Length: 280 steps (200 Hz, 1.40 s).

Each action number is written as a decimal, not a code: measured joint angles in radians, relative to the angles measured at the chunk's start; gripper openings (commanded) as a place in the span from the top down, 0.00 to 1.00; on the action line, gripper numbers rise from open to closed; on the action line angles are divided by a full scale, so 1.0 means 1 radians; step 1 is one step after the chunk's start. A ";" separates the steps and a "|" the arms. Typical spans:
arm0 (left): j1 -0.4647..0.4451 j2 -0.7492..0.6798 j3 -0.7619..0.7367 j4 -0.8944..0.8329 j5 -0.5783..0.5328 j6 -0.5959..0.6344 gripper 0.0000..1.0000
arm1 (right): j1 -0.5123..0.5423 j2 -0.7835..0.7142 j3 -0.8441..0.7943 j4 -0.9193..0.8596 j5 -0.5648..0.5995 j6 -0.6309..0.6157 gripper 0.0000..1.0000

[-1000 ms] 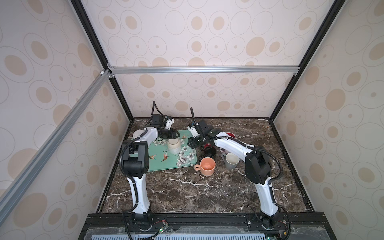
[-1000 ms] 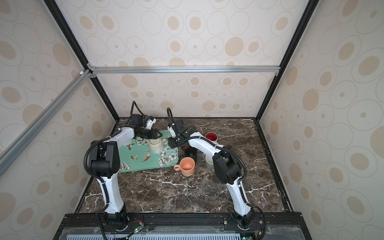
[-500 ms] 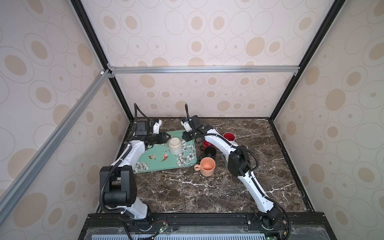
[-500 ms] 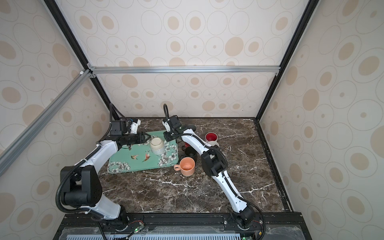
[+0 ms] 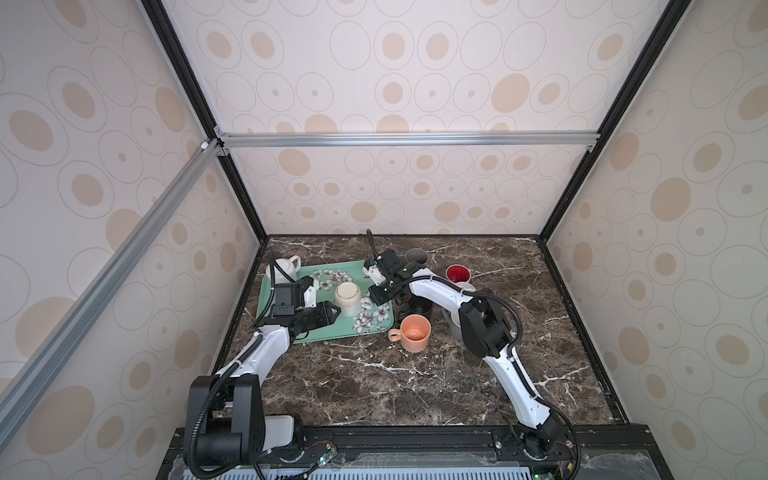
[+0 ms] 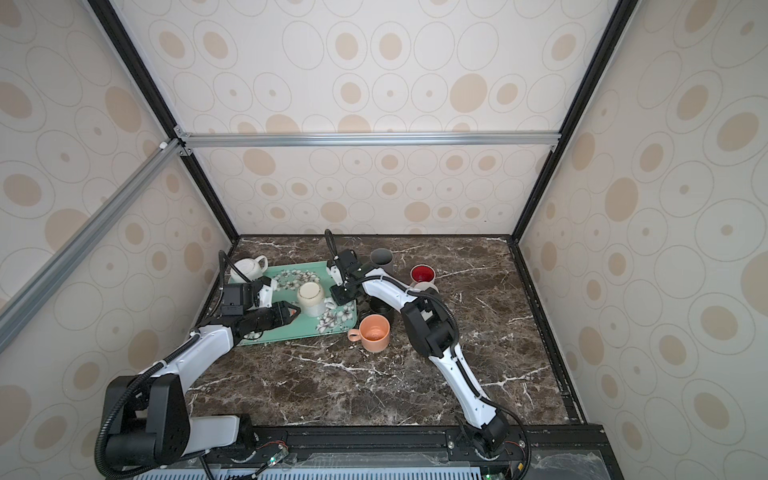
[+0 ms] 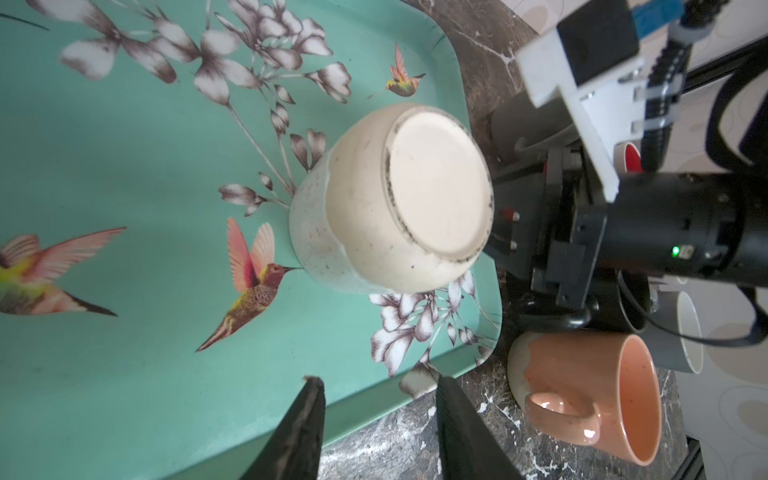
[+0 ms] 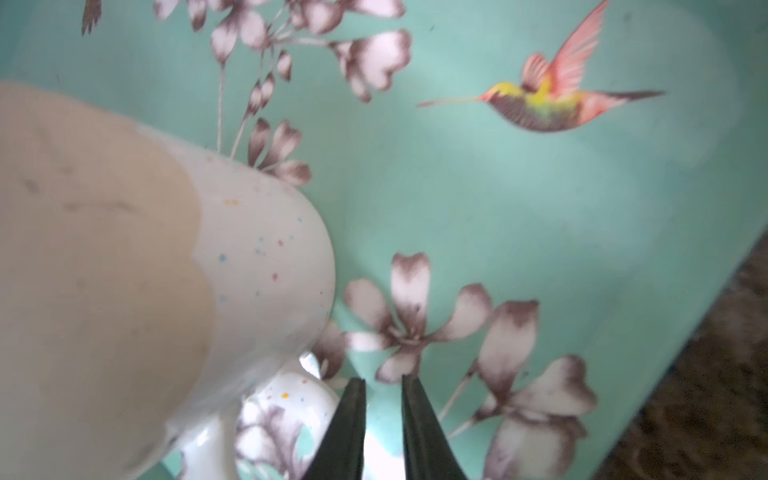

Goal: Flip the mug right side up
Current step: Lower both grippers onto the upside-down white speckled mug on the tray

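The mug is cream with a speckled white rim end. It stands upside down, base up, on the teal flowered tray. My right gripper is low beside it. Its jaws have closed to a narrow gap on the mug's handle, whose white curve runs in between them. My left gripper hovers open and empty over the tray's front rim, a little short of the mug.
An upright orange mug stands just off the tray's front right corner. A black mug, a grey cup, a red-lined cup and a dark cup crowd under the right arm. A white teapot stands behind the tray.
The right gripper has come forward and down to the mug's handle, its jaws narrowing. The left gripper has swung from behind the mug to its front left. The mug has shifted slightly forward.
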 measured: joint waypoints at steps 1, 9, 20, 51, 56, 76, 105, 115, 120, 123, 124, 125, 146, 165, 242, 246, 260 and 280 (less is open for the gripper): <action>0.000 0.001 0.000 0.003 0.000 -0.002 0.54 | 0.001 -0.002 -0.003 0.000 0.000 0.000 0.80; 0.004 0.006 0.000 0.022 -0.003 -0.015 0.54 | 0.014 -0.026 -0.038 0.008 0.000 -0.004 0.79; 0.010 0.011 0.000 0.046 -0.006 -0.030 0.53 | 0.031 -0.068 -0.090 0.023 0.000 -0.013 0.78; 0.031 0.015 0.000 0.079 -0.007 -0.054 0.53 | 0.071 -0.182 -0.220 0.064 0.013 -0.056 0.65; 0.035 0.015 0.000 0.081 -0.007 -0.055 0.52 | 0.076 -0.195 -0.233 0.071 0.021 -0.062 0.63; 0.049 0.012 0.000 0.085 -0.008 -0.056 0.52 | 0.090 -0.234 -0.269 0.090 0.060 -0.074 0.58; 0.060 -0.008 0.000 0.085 -0.019 -0.055 0.50 | 0.113 -0.282 -0.327 0.117 0.153 -0.060 0.55; 0.063 -0.016 0.000 0.085 -0.023 -0.055 0.50 | 0.126 -0.293 -0.341 0.125 0.182 -0.043 0.54; 0.064 -0.019 0.000 0.085 -0.025 -0.055 0.50 | 0.135 -0.298 -0.348 0.132 0.193 -0.036 0.54; 0.065 -0.021 0.000 0.085 -0.026 -0.055 0.50 | 0.139 -0.301 -0.351 0.135 0.199 -0.029 0.54; 0.065 -0.022 0.000 0.085 -0.026 -0.055 0.50 | 0.142 -0.303 -0.352 0.136 0.202 -0.028 0.53; 0.065 -0.022 0.000 0.085 -0.026 -0.055 0.50 | 0.144 -0.303 -0.352 0.137 0.203 -0.027 0.54; 0.068 -0.028 0.000 0.088 -0.030 -0.056 0.50 | 0.183 -0.308 -0.359 0.160 0.226 0.009 0.53; 0.071 -0.028 -0.001 0.092 -0.030 -0.056 0.49 | 0.212 -0.306 -0.355 0.166 0.235 0.031 0.52; 0.084 -0.051 -0.015 0.093 -0.030 -0.055 0.49 | 0.230 -0.158 -0.248 0.161 0.304 0.048 0.55; 0.085 -0.052 -0.016 0.093 -0.030 -0.054 0.49 | 0.229 -0.151 -0.243 0.158 0.306 0.047 0.56; 0.088 -0.054 -0.016 0.093 -0.030 -0.053 0.49 | 0.229 -0.134 -0.232 0.155 0.312 0.044 0.60; 0.090 -0.055 -0.016 0.093 -0.030 -0.051 0.49 | 0.229 -0.122 -0.217 0.155 0.315 0.036 0.72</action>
